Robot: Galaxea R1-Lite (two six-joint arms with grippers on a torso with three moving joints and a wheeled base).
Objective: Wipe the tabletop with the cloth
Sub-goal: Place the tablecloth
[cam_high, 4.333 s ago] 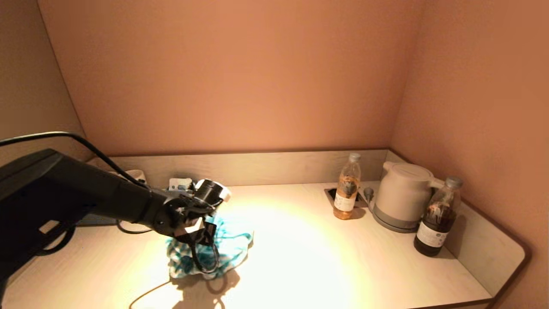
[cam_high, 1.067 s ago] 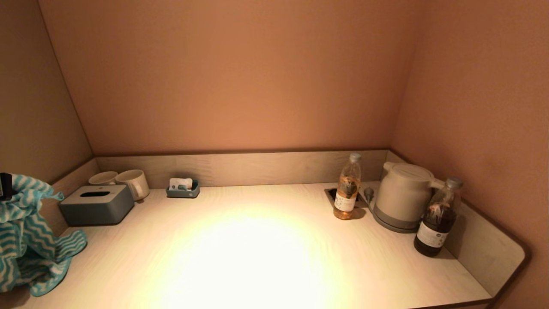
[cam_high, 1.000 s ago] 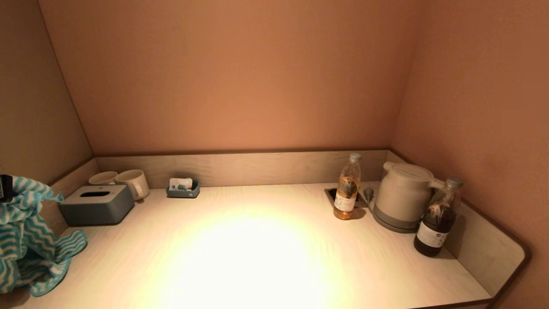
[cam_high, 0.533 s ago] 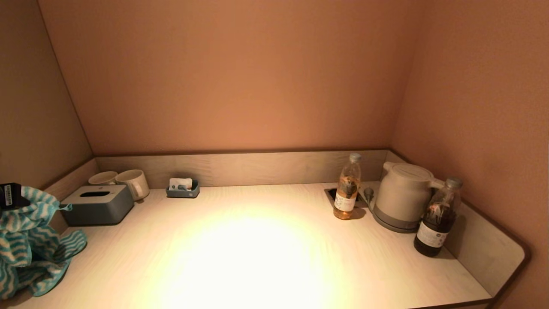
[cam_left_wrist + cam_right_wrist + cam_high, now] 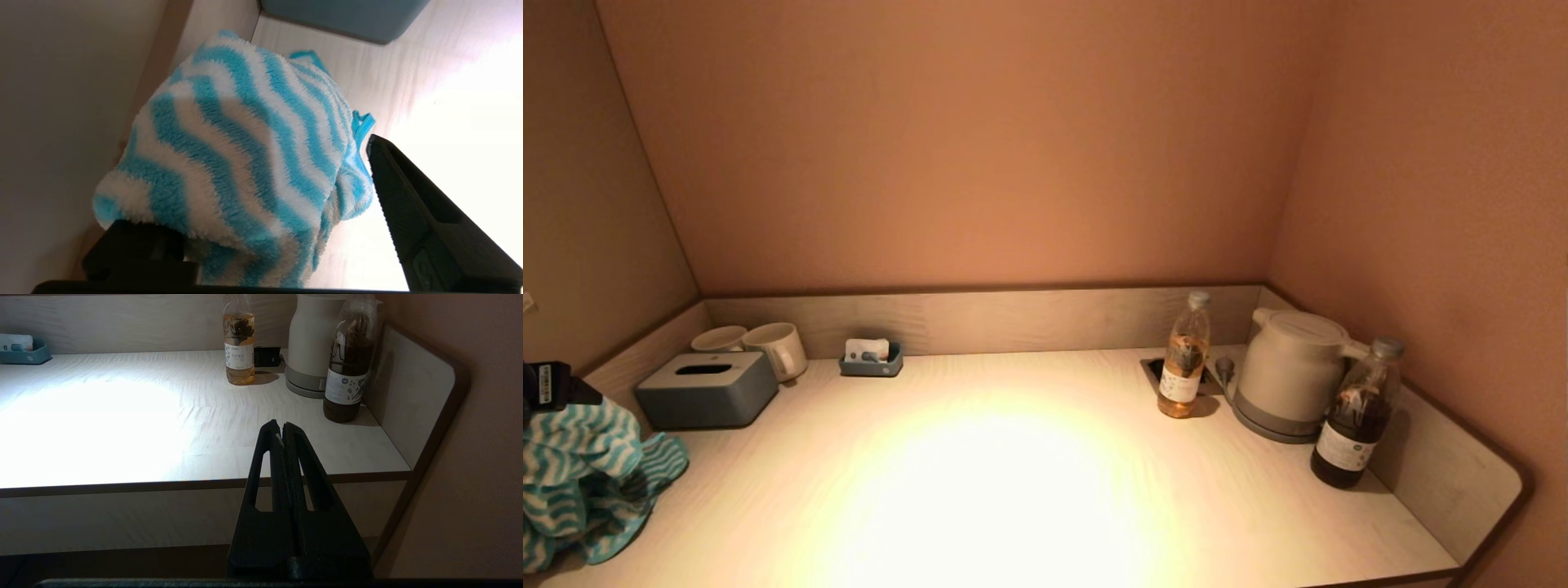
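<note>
The cloth (image 5: 245,155) is soft (likely light), and your left gripper's (image 5: 261,245) spread fingers are letting go of its bunched top.

The cloth (image 5: 580,482) is a fluffy towel with wavy teal-and-white stripes and a teal edging, bunched into a loose heap rather than spread flat. It sits at the near left corner of the tabletop (image 5: 1029,474), close to the left side wall, with one rumpled flap reaching out toward the middle of the surface. In the left wrist view the cloth (image 5: 245,155) rises as a rounded, folded mound whose lower folds droop down onto the pale wood-grain tabletop (image 5: 429,81), which is brightly lit at its centre.
</note>
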